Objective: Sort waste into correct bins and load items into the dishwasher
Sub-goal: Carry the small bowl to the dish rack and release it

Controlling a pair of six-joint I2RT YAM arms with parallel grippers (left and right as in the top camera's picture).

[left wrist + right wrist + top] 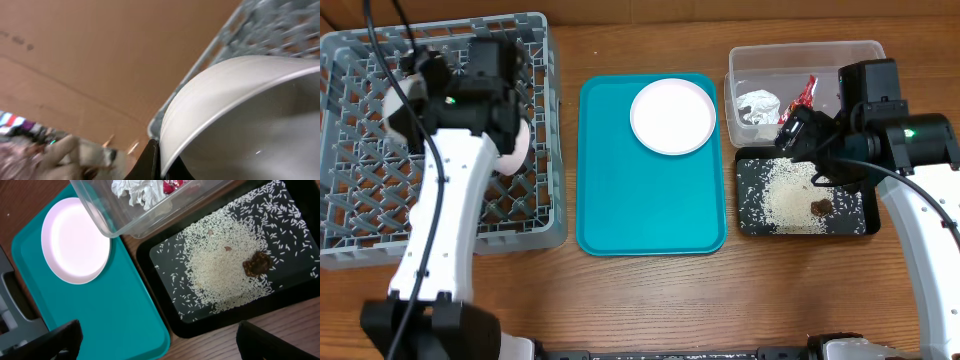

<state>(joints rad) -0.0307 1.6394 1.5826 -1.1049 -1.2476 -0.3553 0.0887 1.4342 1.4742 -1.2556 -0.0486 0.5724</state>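
Observation:
My left gripper (510, 135) is shut on the rim of a pale pink bowl (517, 148) over the left part of the grey dish rack (380, 215). In the left wrist view the bowl (240, 115) fills much of the right half of the frame, its rim pinched between the jaws (159, 167). My right gripper (157, 347) is open and empty above the black tray (750, 222) of rice (790, 195) with a brown scrap (820, 205). A white plate (672, 116) lies on the teal tray (620, 210).
A clear bin (800, 60) at the back right holds crumpled white paper (758, 104) and a red wrapper (803, 95). In the right wrist view the bin (150, 210), plate (75, 242) and rice tray (165, 310) lie below the fingers.

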